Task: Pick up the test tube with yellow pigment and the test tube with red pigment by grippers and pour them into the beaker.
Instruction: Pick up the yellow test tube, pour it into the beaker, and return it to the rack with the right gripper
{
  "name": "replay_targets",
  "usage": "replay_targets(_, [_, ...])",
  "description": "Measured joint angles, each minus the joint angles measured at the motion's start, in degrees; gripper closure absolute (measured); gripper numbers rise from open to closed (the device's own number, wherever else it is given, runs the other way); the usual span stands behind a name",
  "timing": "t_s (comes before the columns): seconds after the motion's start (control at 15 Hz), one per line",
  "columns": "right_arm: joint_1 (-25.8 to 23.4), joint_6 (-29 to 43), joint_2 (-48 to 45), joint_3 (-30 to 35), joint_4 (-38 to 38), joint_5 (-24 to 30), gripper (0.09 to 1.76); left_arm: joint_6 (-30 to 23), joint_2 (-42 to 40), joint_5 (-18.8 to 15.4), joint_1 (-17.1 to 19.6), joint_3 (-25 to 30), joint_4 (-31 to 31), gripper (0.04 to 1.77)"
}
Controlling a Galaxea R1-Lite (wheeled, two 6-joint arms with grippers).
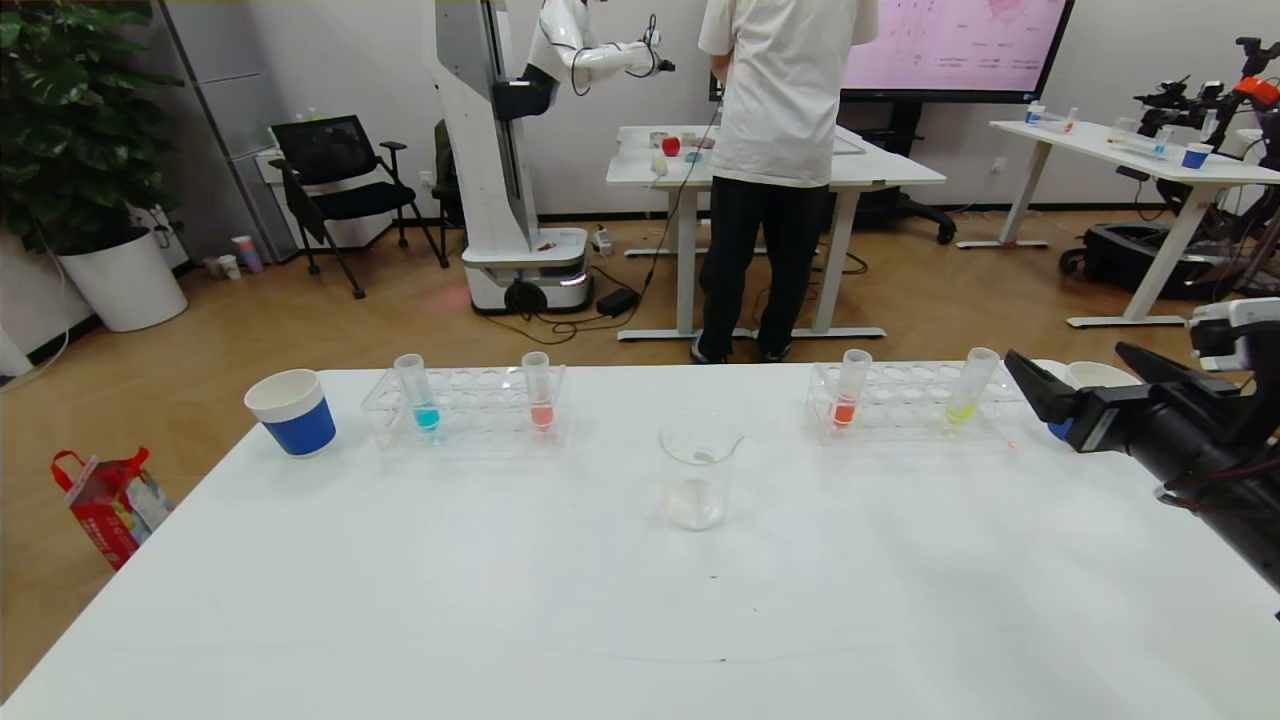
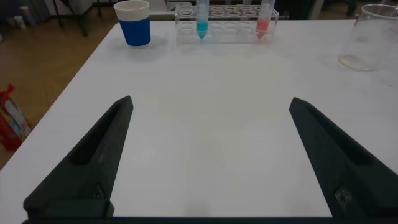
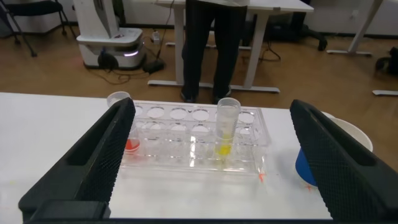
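The yellow-pigment tube stands in the right rack. It also shows in the right wrist view. My right gripper is open and empty, level with the rack's right end; in its wrist view the yellow tube lies ahead between the fingers, untouched. The red-pigment tube stands in the left rack and shows in the left wrist view. The beaker stands mid-table between the racks. My left gripper is open and empty over bare table, out of the head view.
A cyan tube shares the left rack. A deeper orange-red tube shares the right rack. A blue paper cup stands left of the left rack, and another cup sits by my right gripper. A person stands beyond the table.
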Motion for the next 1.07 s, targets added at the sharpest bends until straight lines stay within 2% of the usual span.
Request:
replay_targets(0.2, [-1.0,0.0,10.1,-2.9,-5.6,0.9,0.11,0.0,0.0,0.0,0.0,0.0,0.0,0.06])
replay_targets(0.53, [-1.8,0.0,20.0,-9.8,-6.2,1.0,0.11,0.0,0.0,0.0,0.0,0.0,0.0,0.06])
replay_targets(1.07, [-4.5,0.0,31.9,-25.1,-6.2,1.9,0.11,0.0,0.0,0.0,0.0,0.0,0.0,0.06])
